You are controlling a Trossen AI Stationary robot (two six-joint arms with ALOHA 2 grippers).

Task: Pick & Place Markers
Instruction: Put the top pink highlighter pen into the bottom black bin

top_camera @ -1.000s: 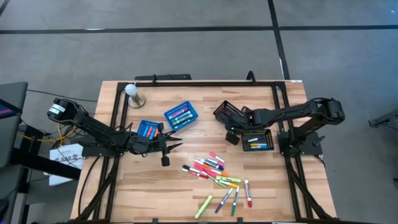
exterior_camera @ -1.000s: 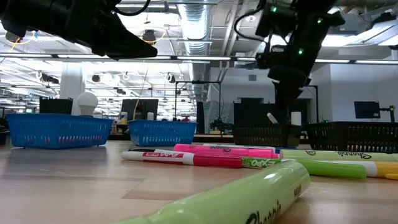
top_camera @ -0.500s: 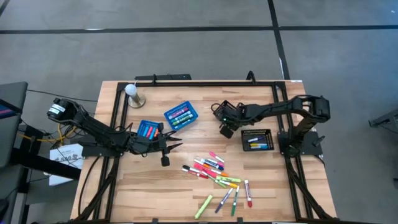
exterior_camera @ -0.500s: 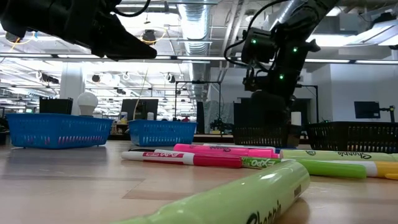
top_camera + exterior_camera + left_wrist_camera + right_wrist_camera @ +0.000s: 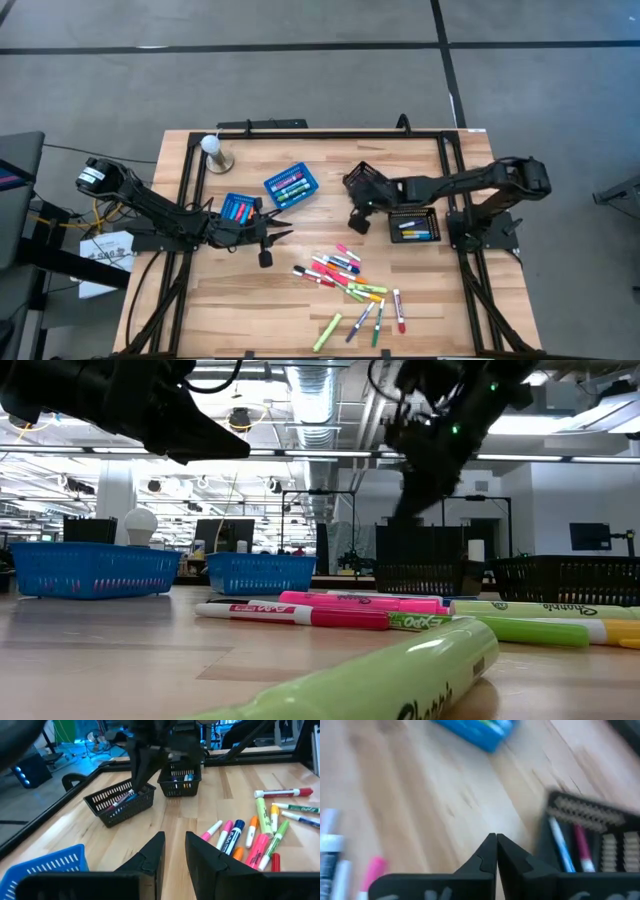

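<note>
Loose markers (image 5: pixel 350 285) in pink, green, orange, red and blue lie flat on the wooden table, near its front right; they also show in the left wrist view (image 5: pixel 250 840). My left gripper (image 5: pixel 174 851) hovers open and holds nothing, beside the nearer blue basket (image 5: pixel 240 208), pointing toward the table's right. My right gripper (image 5: pixel 496 842) is shut on nothing and slants down over bare wood (image 5: pixel 356 226), beside two black mesh baskets (image 5: pixel 365 180) (image 5: pixel 413 225) and above the marker pile.
A second blue basket (image 5: pixel 291 186) with markers stands at mid-table. Both black baskets hold a few markers (image 5: pixel 580 845). A white bulb on a round base (image 5: pixel 212 150) stands at the far left. A black frame (image 5: pixel 330 130) runs along the table's edges.
My right gripper has shifted a little farther from the right-hand black basket, toward the table's left. It now stands left of that basket, over bare wood, and the arm is blurred with motion.
</note>
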